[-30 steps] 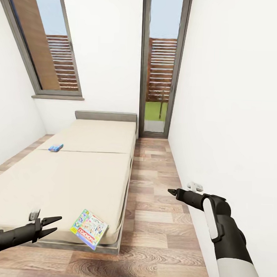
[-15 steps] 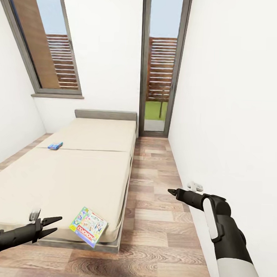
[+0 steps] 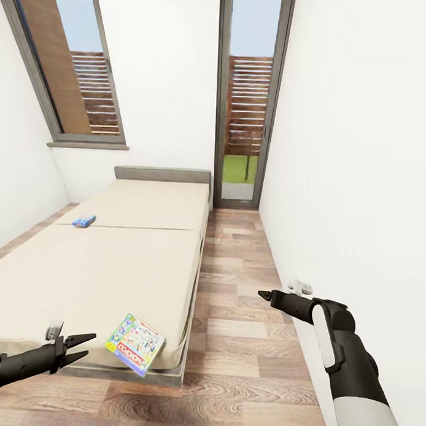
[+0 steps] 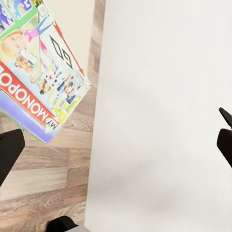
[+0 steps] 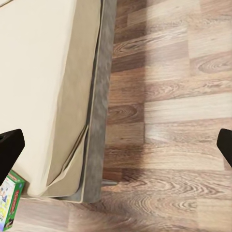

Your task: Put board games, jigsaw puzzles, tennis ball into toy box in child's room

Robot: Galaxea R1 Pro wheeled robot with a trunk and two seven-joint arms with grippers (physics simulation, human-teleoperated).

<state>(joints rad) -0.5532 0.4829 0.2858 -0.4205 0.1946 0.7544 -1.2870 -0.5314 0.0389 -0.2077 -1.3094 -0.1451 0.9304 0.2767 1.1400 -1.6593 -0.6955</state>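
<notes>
Nearest, the left gripper (image 3: 79, 348) hangs with its fingers parted and empty, just beside the Monopoly board game (image 3: 135, 343) overhanging the bed's (image 3: 113, 265) foot corner. Across the plank floor (image 3: 244, 361), the right gripper (image 3: 265, 295) is also empty, its opening unclear. Farther up the bed lies the blue board game (image 3: 84, 220).

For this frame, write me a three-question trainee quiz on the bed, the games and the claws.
1. True or false: the Monopoly box overhangs the near corner of the bed.
2. Which game lies nearer the grey headboard? A) Monopoly box B) blue game box
3. Fill in: the left claw is open and holds ____.

Key: 1 true. 2 B. 3 nothing; it hangs beside the Monopoly box, apart from it. The right claw is over the wood floor.
</notes>
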